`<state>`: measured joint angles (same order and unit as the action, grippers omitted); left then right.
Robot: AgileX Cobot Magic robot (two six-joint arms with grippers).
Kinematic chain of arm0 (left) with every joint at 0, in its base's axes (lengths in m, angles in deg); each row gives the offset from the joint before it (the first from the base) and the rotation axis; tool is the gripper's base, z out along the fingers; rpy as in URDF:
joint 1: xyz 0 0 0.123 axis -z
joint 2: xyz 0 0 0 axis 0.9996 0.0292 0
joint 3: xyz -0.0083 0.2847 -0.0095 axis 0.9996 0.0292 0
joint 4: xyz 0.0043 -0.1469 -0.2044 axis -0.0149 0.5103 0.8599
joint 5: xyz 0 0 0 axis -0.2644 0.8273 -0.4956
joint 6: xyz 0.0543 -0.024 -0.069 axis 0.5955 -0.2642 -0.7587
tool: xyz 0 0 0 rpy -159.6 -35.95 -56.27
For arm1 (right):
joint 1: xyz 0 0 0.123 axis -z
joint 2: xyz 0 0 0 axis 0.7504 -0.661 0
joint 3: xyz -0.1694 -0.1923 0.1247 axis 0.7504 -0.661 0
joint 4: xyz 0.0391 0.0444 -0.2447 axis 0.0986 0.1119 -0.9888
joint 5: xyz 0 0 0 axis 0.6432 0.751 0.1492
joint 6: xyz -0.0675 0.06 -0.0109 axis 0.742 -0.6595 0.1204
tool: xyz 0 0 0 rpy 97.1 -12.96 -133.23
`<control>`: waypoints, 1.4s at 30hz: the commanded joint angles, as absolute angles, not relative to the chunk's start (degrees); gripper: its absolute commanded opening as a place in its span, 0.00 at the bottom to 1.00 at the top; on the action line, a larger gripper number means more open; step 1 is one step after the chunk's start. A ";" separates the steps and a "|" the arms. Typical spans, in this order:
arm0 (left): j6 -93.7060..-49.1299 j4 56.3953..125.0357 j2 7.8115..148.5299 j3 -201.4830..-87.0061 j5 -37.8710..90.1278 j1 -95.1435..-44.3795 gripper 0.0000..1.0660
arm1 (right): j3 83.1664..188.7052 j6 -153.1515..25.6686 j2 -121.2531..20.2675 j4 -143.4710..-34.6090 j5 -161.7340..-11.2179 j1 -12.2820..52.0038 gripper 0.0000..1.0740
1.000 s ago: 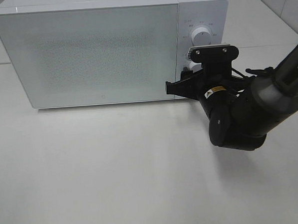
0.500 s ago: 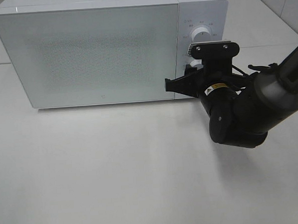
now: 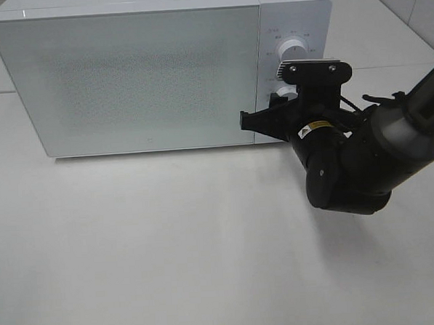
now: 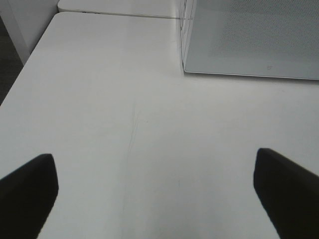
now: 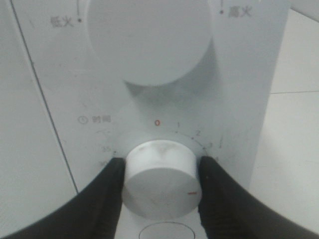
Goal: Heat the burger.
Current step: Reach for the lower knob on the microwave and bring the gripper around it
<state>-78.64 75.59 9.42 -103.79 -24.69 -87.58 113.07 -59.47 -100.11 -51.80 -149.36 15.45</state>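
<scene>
Starting at the far left, the left gripper (image 4: 159, 194) hung over bare white counter (image 4: 124, 99), its jaws spread as wide as they go and holding nothing; only the two dark fingertips (image 4: 27, 186) showed in its wrist view. A faint thin scratch line (image 4: 132, 129) ran across the counter ahead of it, and beyond that sat the near corner of the microwave (image 4: 249, 40).

From the high camera, the white microwave (image 3: 158, 5) stood at the back of the counter with its door (image 3: 125, 76) shut. The door's grey speckled panel let nothing show through, so I couldn't tell where the burger was; no view showed it.

Moving right, the narrow control panel (image 3: 283, 35) carried two round white knobs, one above the other. The upper knob (image 3: 292, 49) stood free. The lower timer knob (image 5: 159, 169) was pinched between the black jaws of the right gripper (image 5: 162, 184), one pressed against each side, part closed around it. Printed numbers arced above that knob, with a red zero (image 5: 157, 122) at the top, and the red mark (image 5: 191, 191) on the knob's face sat beside one jaw.

The bulky black right arm (image 3: 362, 162) reached in from the right edge, covering the panel's lower part and the microwave's front right corner.
</scene>
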 commanded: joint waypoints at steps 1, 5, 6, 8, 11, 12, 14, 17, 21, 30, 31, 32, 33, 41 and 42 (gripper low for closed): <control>-78.69 76.11 8.50 -103.68 -23.95 -87.81 0.95 | 114.91 -62.17 -98.96 -59.07 -155.60 16.25 0.00; -78.69 76.11 8.50 -103.68 -23.95 -87.81 0.95 | 114.91 -79.81 -98.96 -61.77 -155.78 16.25 0.00; -78.69 76.11 8.50 -103.68 -23.95 -87.81 0.95 | 114.91 -79.81 -98.96 -61.77 -155.78 16.25 0.00; -78.69 76.11 8.50 -103.68 -23.95 -87.81 0.95 | 114.91 -97.17 -98.96 -63.37 -155.78 16.37 0.00; -78.69 76.11 8.50 -103.68 -23.95 -87.81 0.95 | 114.91 -110.24 -98.96 -64.46 -155.78 16.42 0.00; -78.69 76.11 8.50 -103.68 -23.95 -87.81 0.95 | 114.91 -110.24 -98.96 -64.46 -155.78 16.42 0.00; -78.69 76.11 8.50 -103.68 -23.95 -87.81 0.95 | 114.91 -123.01 -98.96 -65.20 -155.78 16.42 0.00; -78.69 76.11 8.50 -103.68 -23.95 -87.81 0.95 | 114.91 -134.24 -98.96 -65.20 -155.83 16.42 0.00; -78.69 76.11 8.50 -103.68 -23.95 -87.81 0.95 | 114.91 -145.99 -98.96 -65.20 -155.83 16.42 0.00; -78.69 76.11 8.50 -103.68 -23.95 -87.81 0.95 | 114.91 -159.00 -98.96 -66.12 -158.47 16.42 0.00; -78.69 76.11 8.50 -103.68 -23.95 -87.81 0.95 | 114.91 -159.68 -98.96 -66.29 -158.70 16.42 0.00; -78.69 76.11 8.50 -103.68 -23.95 -87.81 0.95 | 114.91 -159.68 -98.96 -66.29 -158.70 16.42 0.00; -78.69 76.11 8.50 -103.68 -23.95 -87.81 0.95 | 114.91 -161.06 -98.96 -66.29 -158.75 16.42 0.00; -78.69 76.11 8.50 -103.68 -23.95 -87.81 0.95 | 114.91 -159.05 -98.96 -66.29 -158.75 16.42 0.00; -78.69 76.11 8.50 -103.68 -23.95 -87.81 0.95 | 114.91 -159.05 -98.96 -66.29 -158.75 16.42 0.00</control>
<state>-78.64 75.59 9.42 -103.79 -24.69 -87.58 111.87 -159.51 -100.11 -57.30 -150.79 16.14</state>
